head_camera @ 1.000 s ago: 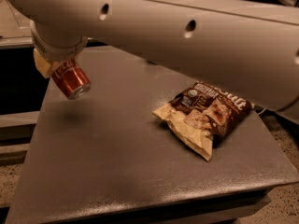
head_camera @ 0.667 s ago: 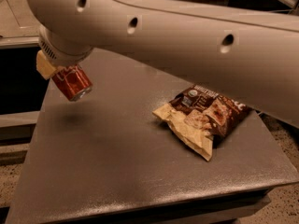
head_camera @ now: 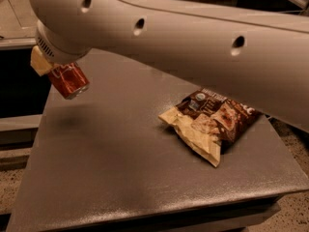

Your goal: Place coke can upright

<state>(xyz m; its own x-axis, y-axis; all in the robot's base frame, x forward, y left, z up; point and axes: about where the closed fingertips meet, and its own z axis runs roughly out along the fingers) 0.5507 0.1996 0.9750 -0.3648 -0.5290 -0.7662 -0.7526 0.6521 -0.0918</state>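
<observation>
indoor workspace | grey table [head_camera: 120, 178], speckled floor [head_camera: 295, 211] | gripper [head_camera: 59, 72] with coke can [head_camera: 71, 82] above table's far-left edge

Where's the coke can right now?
Upper left of the camera view: the coke can hangs tilted in the gripper, above the rear left part of the grey table, well left of the snack bag.

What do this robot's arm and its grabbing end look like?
The arm is a thick, smooth, off-white tube with small dark round holes along its side. It ends in a round slotted collar. The gripper is at the upper left, over the table's left edge; one cream-yellow finger shows beside the coke can. No cables show.
</observation>
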